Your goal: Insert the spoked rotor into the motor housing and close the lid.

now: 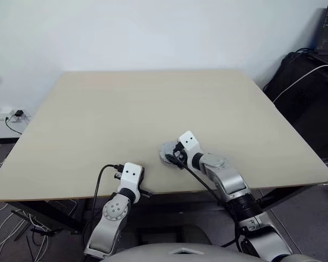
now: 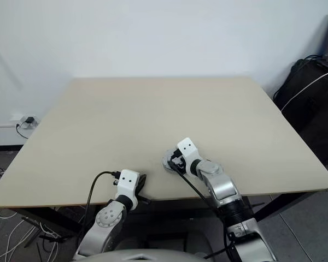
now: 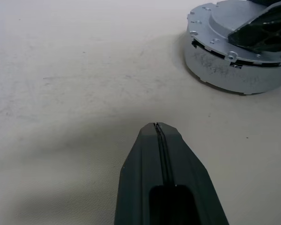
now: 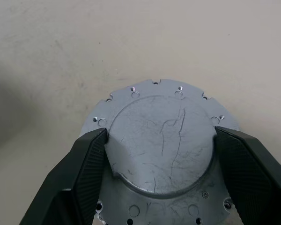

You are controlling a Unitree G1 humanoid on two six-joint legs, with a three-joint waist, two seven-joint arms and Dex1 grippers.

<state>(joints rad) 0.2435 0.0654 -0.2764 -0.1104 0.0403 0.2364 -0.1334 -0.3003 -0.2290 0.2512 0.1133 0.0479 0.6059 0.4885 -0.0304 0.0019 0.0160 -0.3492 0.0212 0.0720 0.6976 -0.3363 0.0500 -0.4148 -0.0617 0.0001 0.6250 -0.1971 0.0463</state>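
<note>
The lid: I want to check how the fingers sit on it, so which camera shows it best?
The right wrist view: the lid is seen from above, the right gripper fingers against opposite sides of its raised centre. The left wrist view shows its side edge. The head views show it small, partly behind the gripper.

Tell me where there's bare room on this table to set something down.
Most of the table is bare: the whole far half toward the wall, and both side stretches. It is crowded at the near edge, where the right claw straddles the lid and the shut left claw rests beside it.
</note>
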